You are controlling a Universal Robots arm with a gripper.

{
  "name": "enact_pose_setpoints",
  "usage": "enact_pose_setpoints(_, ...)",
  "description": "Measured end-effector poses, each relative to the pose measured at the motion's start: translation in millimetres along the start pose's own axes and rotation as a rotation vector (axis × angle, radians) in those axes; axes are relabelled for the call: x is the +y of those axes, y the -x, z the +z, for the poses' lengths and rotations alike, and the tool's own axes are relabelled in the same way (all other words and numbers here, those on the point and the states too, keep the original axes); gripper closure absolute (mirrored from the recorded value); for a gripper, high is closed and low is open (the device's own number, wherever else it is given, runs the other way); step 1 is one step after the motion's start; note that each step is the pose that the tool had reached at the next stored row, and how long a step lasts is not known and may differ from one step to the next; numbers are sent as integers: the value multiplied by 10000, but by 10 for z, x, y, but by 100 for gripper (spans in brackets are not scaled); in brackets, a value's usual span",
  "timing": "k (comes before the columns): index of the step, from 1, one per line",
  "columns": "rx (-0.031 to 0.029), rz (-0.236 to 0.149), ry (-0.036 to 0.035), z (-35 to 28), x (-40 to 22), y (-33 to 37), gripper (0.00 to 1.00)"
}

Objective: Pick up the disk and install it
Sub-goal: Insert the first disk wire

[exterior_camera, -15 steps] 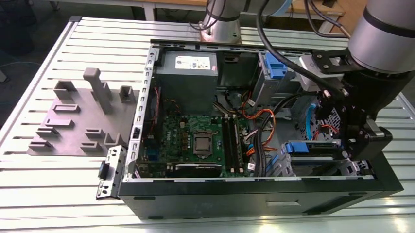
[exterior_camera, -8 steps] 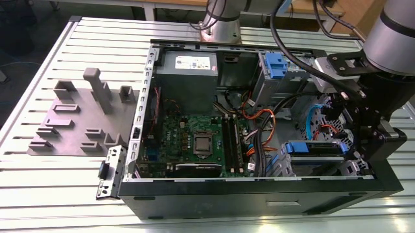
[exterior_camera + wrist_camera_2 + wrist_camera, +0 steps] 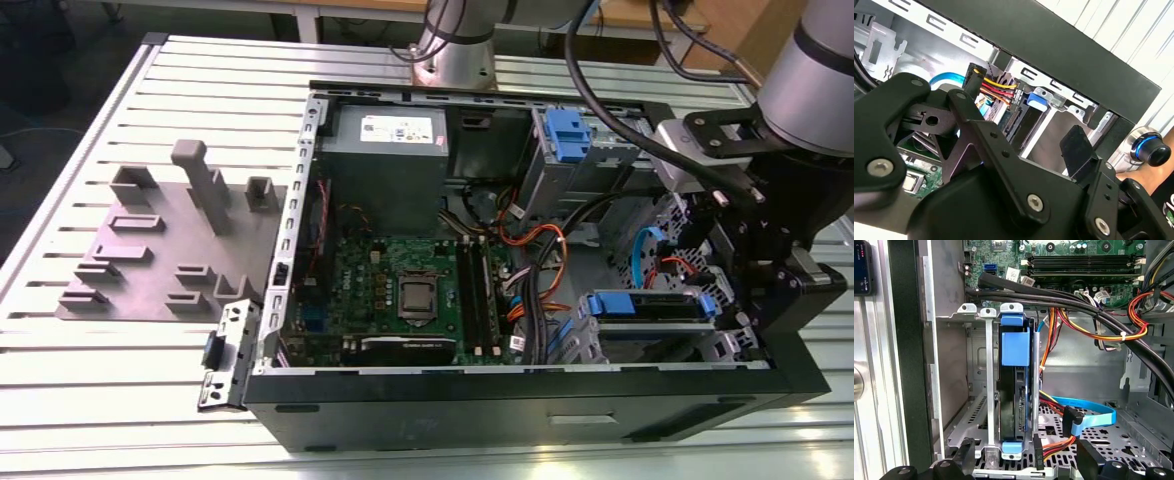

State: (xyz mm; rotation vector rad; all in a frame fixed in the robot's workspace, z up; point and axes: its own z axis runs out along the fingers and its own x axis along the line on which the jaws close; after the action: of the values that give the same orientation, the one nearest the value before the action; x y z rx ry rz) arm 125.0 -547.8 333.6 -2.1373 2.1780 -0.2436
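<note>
Slatted aluminium benching point(image 3: 120, 400) carried the open computer case point(image 3: 534, 405). We saw the gripper point(image 3: 1024, 462), fingers apart and empty, just above the disk point(image 3: 1015, 390), which stood seated in its drive cage point(image 3: 989, 385). We judged installation near done; retreat required clearing nearby cable bundles point(image 3: 1094, 307).

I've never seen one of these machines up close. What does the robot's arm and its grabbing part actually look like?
The arm is a thick silver-grey tube with a black collar, and its silver base column rises behind the open computer case. Black cables loop along it. The end effector is matte black: flat, angular linkage bars joined by round silver screws, with blocky black fingers.
</note>
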Motion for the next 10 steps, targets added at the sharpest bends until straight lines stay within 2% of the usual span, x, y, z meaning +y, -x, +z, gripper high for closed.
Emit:
enact_pose_setpoints(5,0,0,0,2,-7,0,12)
enact_pose_setpoints(6,0,0,0,33,-122,4,12)
enact_pose_setpoints(10,0,0,0,40,-151,4,12)
